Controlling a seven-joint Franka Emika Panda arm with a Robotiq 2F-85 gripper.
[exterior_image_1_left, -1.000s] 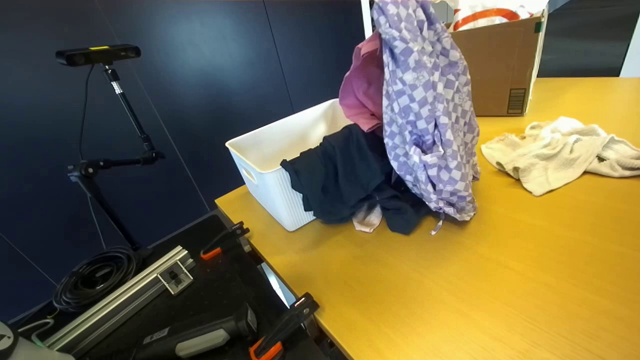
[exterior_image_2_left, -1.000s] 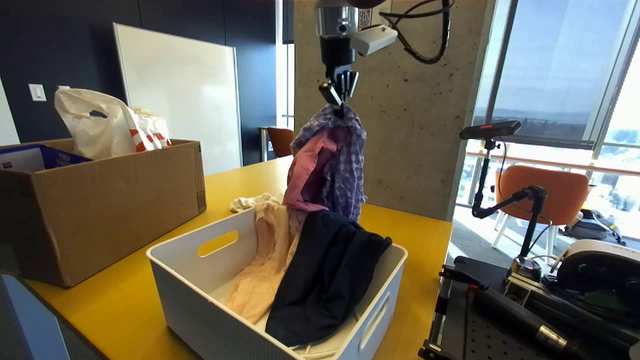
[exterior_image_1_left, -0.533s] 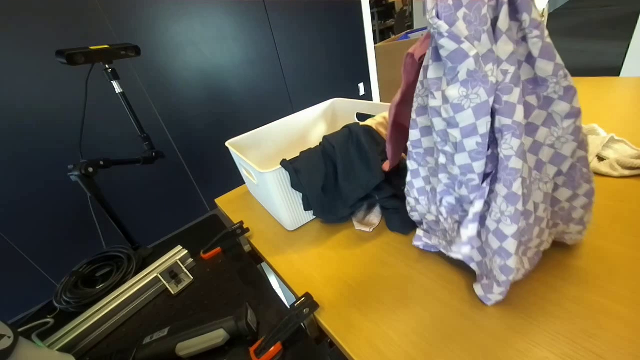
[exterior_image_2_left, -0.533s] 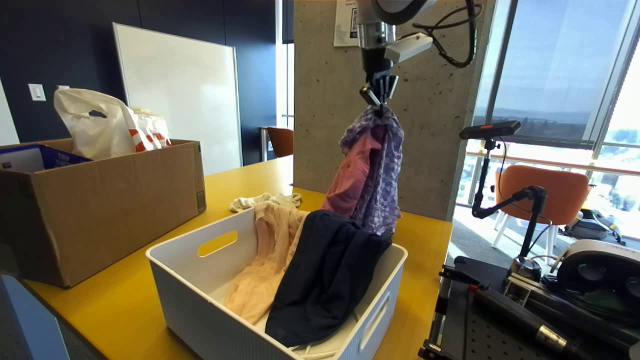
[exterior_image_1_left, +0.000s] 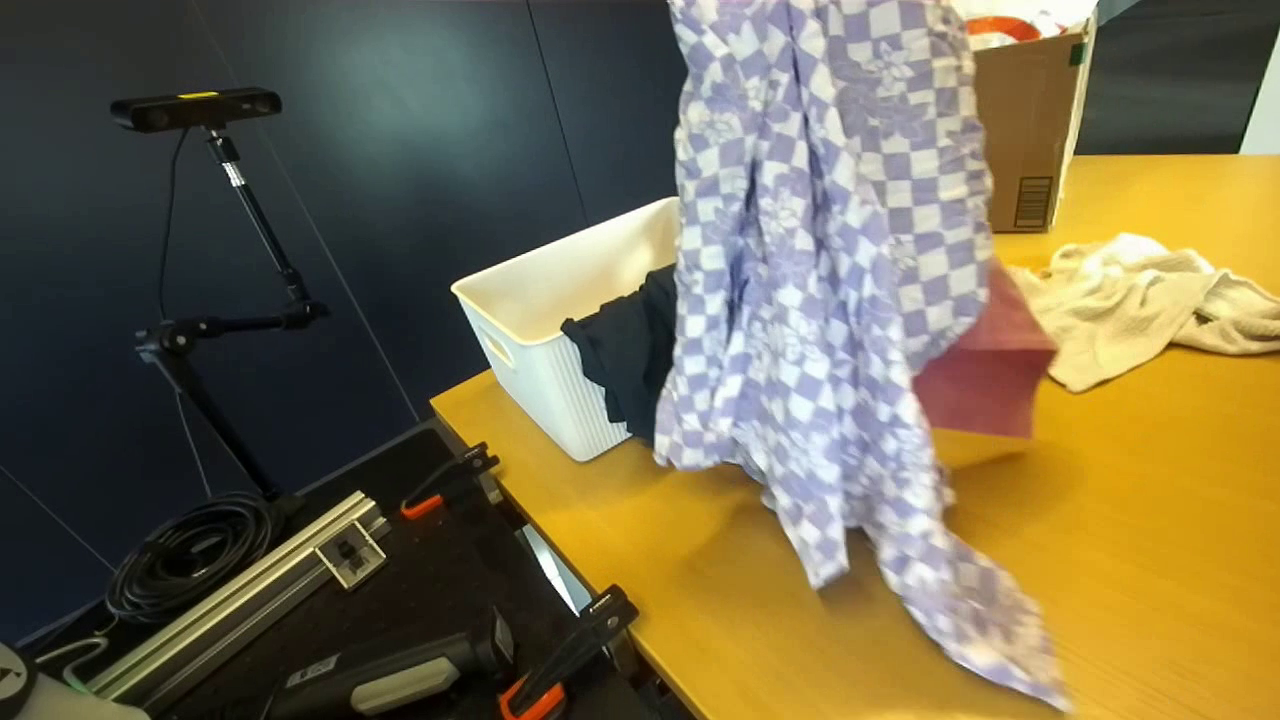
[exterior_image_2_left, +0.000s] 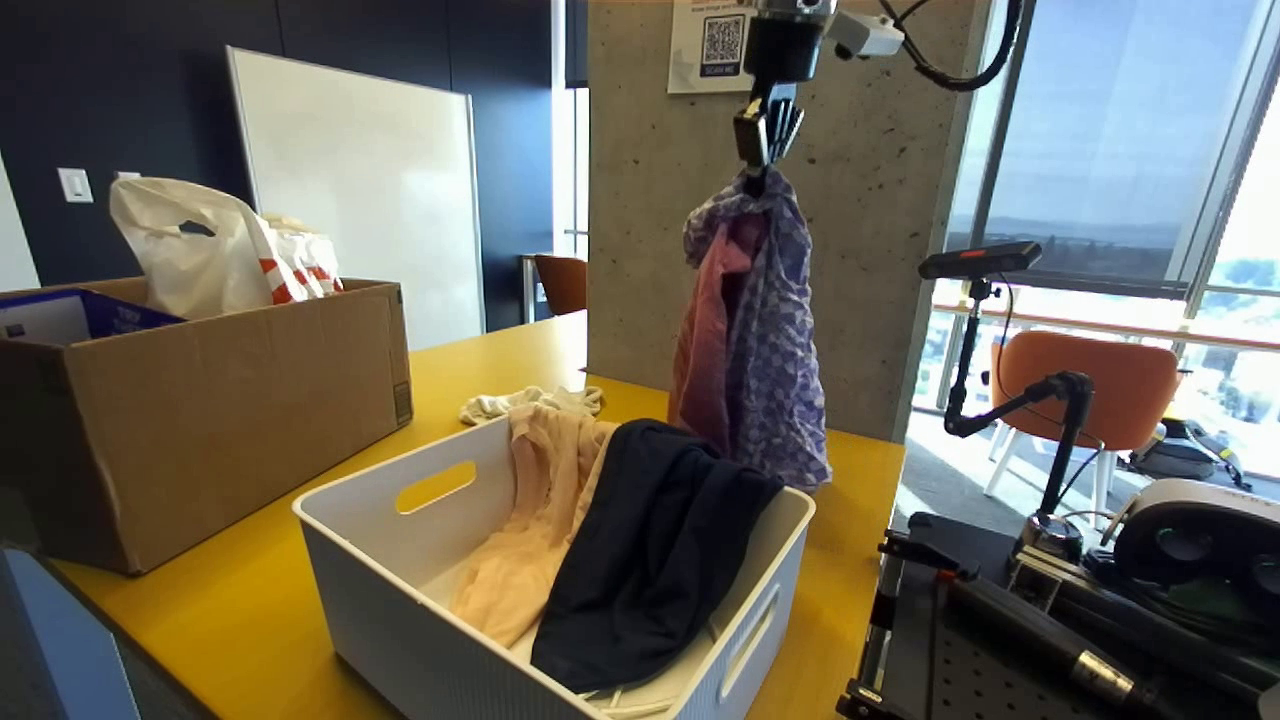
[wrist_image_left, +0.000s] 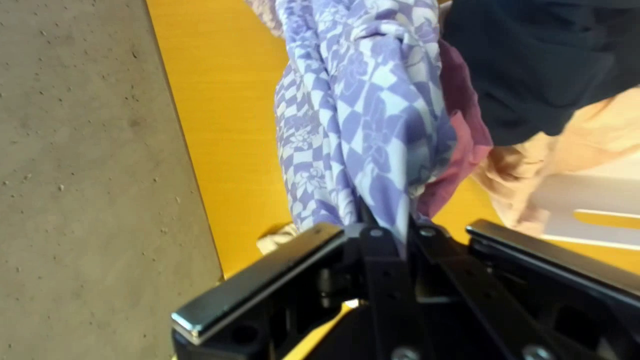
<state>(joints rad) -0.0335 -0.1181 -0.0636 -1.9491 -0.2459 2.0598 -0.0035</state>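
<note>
Okay, I have the jaws pinched on a purple checked cloth hanging beneath them; pink cloth hangs against it, whether also gripped I can't tell. Lower, off to one side of the jaws, navy cloth and peach cloth drape over the rim of a white basket on the surface.

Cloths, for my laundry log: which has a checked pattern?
The purple cloth, pinched in the end effector; the pink one hanging with it, and the navy, peach and cream ones, show no checks.
</note>
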